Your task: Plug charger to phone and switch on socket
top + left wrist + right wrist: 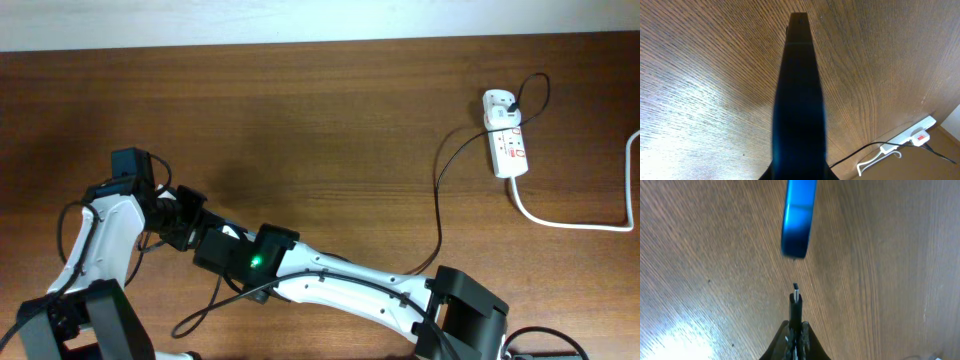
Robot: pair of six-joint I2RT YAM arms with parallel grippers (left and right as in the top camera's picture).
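My left gripper (178,214) is shut on the phone (799,95), held edge-on above the table; in the left wrist view it is a dark blue-tinted slab. In the right wrist view the phone (799,222) shows bright blue, its end a short gap beyond the charger's connector tip (795,294). My right gripper (796,330) is shut on that connector, just right of the left gripper in the overhead view (208,240). The charger's black cable (438,205) runs to its black plug (504,100) in the white socket (506,138) at the far right. The phone is hidden in the overhead view.
The socket's thick white cord (565,222) curves off to the right edge. The socket (920,135), cord and cable also show at the lower right of the left wrist view. The wooden table's (320,120) far edge meets a white wall.
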